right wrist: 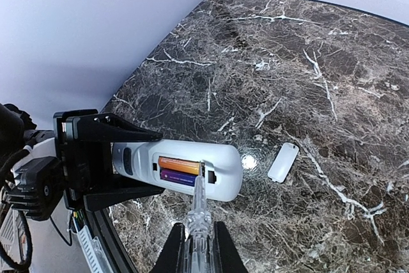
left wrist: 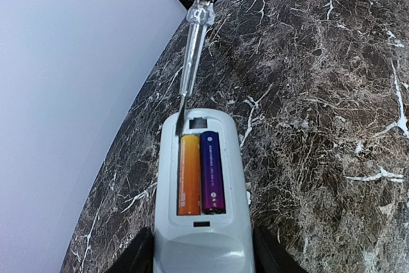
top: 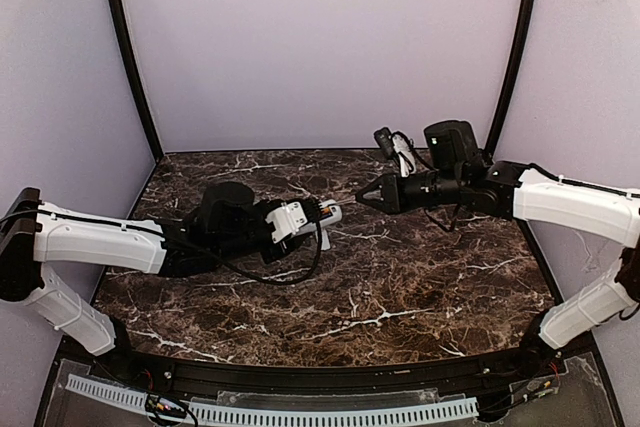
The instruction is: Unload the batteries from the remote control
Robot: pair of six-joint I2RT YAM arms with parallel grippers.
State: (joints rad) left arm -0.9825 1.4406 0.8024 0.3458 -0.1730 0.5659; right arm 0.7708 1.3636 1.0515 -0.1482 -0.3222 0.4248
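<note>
My left gripper [top: 300, 219] is shut on the white remote control [left wrist: 203, 247] and holds it above the table, with the battery bay open and facing up. An orange battery [left wrist: 189, 174] and a dark purple battery [left wrist: 212, 172] lie side by side in the bay. My right gripper [right wrist: 198, 247] is shut on a clear-handled screwdriver [right wrist: 199, 209]. Its metal tip touches the far end of the orange battery [right wrist: 177, 165], at the bay's edge. The remote [top: 322, 215] and my right gripper [top: 372, 194] meet at mid table in the top view.
The small flat white cover piece [right wrist: 283, 162] lies on the dark marble table [top: 400, 277] just beyond the remote's free end. Pale walls and black frame posts [top: 130, 57] enclose the back and sides.
</note>
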